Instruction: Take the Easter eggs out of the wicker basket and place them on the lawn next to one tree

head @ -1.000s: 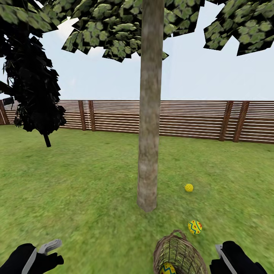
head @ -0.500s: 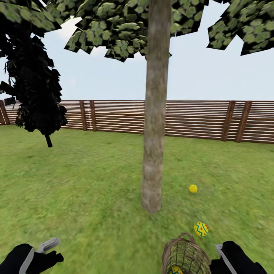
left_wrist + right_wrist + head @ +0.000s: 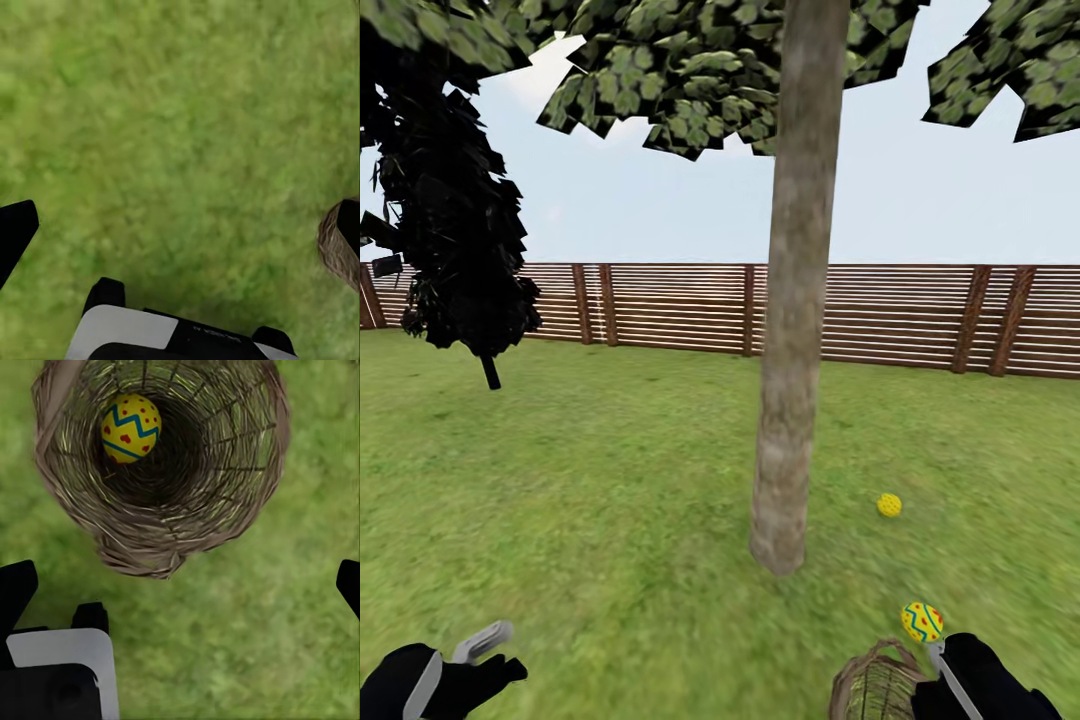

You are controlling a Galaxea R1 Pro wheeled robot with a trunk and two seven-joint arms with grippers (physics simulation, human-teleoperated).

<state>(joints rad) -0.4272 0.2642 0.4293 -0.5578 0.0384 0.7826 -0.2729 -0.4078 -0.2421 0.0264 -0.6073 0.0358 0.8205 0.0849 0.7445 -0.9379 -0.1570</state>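
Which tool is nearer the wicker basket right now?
Right. The right tool sits just beside the basket, facing its opening; the left tool is far across the grass.

The lawn (image 3: 590,500) is mottled green. The tree (image 3: 792,400) has a pale grey-brown trunk and blocky green leaves. Two Easter eggs (image 3: 922,621) on the grass are bright yellow; the nearer shows blue zigzags and red dots, as does the egg (image 3: 130,427) inside the brown wicker basket (image 3: 225,502). The fence (image 3: 660,305) is brown-slatted.
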